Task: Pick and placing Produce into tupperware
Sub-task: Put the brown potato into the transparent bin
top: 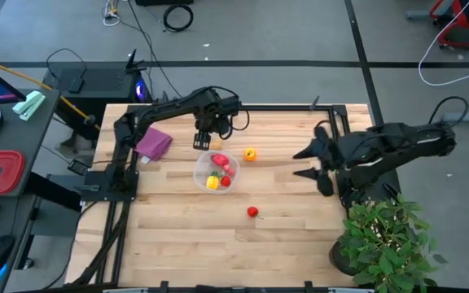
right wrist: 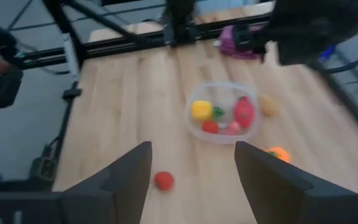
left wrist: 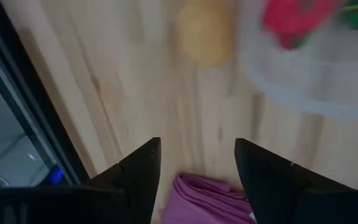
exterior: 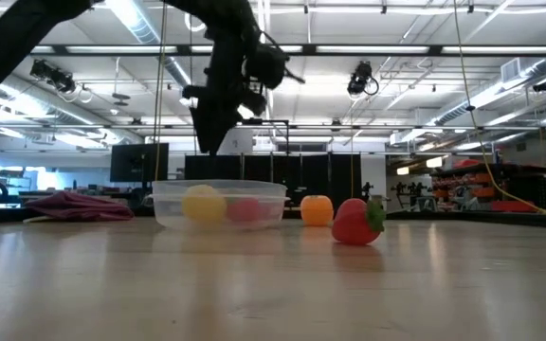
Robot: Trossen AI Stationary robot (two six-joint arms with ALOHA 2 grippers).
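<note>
Tupperware (top: 216, 172) sits mid-table — round, clear, whitish-rimmed, holding yellow, red and pink produce (top: 212, 182). An orange piece (top: 251, 154) lies just beside it, a red one (top: 252, 212) farther off. My left gripper (top: 202, 141) hangs above its rim, fingers apart and empty; my right gripper (top: 309, 163) is moving, part open.

No readable text, label or number anywhere

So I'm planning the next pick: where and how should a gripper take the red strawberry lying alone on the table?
Grip the strawberry across its round red body, coming straight down from above. It lies alone on bare wood, clear of the tupperware, its green leaves to one side, so nothing blocks the fingers.
</note>
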